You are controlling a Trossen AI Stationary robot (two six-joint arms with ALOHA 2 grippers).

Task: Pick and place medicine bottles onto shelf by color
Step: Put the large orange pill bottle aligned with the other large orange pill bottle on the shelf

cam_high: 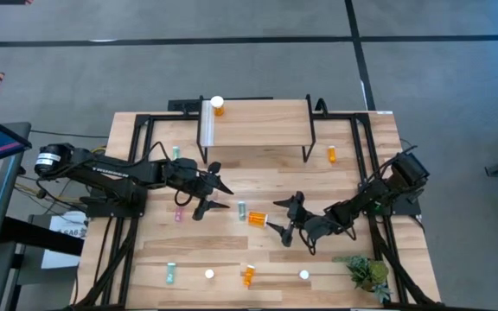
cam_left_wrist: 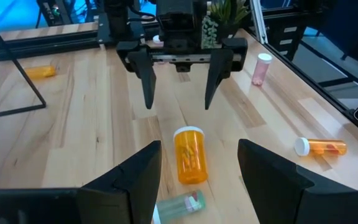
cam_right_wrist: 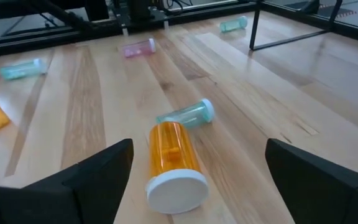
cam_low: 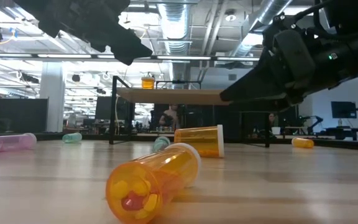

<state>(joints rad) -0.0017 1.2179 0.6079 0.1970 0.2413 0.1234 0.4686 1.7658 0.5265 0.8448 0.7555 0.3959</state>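
Observation:
A wide orange medicine bottle (cam_high: pixel 258 218) with a white lid lies on its side mid-table, and a teal bottle (cam_high: pixel 241 208) lies on its side right beside it. My right gripper (cam_high: pixel 275 216) stands open just to the right of the orange bottle. Its lid (cam_right_wrist: pixel 173 190) faces the gripper, and the fingers are short of the bottle and touch nothing. My left gripper (cam_high: pixel 221 197) hovers open to the left of both bottles, holding nothing. One orange bottle (cam_high: pixel 218 105) stands upright on the shelf (cam_high: pixel 258 121) at its left end.
More bottles lie scattered on the table: pink (cam_high: pixel 179 215), teal (cam_high: pixel 176 152), orange (cam_high: pixel 332 154), and near the front edge teal (cam_high: pixel 170 275) and orange (cam_high: pixel 248 276). A small green plant (cam_high: pixel 368 272) stands at the front right. The shelf's black legs (cam_high: pixel 309 155) reach the table.

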